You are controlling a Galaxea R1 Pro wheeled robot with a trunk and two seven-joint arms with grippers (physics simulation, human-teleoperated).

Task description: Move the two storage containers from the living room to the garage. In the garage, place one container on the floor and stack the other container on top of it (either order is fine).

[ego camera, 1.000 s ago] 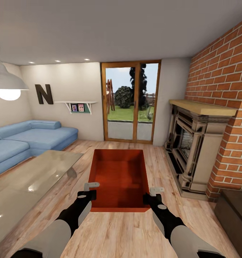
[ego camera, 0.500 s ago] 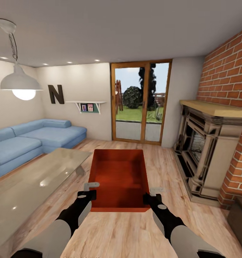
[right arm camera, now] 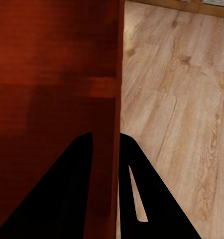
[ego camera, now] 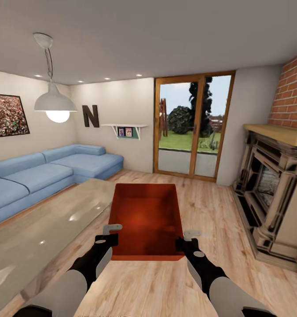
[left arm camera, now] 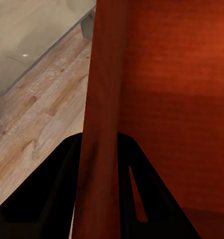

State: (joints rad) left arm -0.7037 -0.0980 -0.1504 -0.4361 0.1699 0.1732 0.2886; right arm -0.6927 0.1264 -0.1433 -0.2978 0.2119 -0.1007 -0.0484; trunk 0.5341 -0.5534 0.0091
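Observation:
I hold one orange-red storage container point(ego camera: 146, 215) level in front of me, over the light wood plank floor point(ego camera: 210, 207) of the living room. My left gripper point(ego camera: 108, 240) is shut on the near end of its left wall, and my right gripper point(ego camera: 182, 243) is shut on the near end of its right wall. In the left wrist view the wall point(left arm camera: 99, 99) runs between the two black fingers point(left arm camera: 52, 199). The right wrist view shows the other wall point(right arm camera: 116, 99) pinched the same way. A step shows inside the bin; I cannot tell whether a second container is nested there.
A glass table point(ego camera: 42, 224) lies close on my left, with the blue sofa point(ego camera: 38, 171) behind it. The fireplace point(ego camera: 271, 185) and brick wall point(ego camera: 293, 88) stand at the right. Glazed wooden doors point(ego camera: 192, 132) are straight ahead. A pendant lamp point(ego camera: 55, 105) hangs at the upper left.
The whole room has slid rightward in the picture, so the camera has turned left. The container and both grippers keep the same place relative to me.

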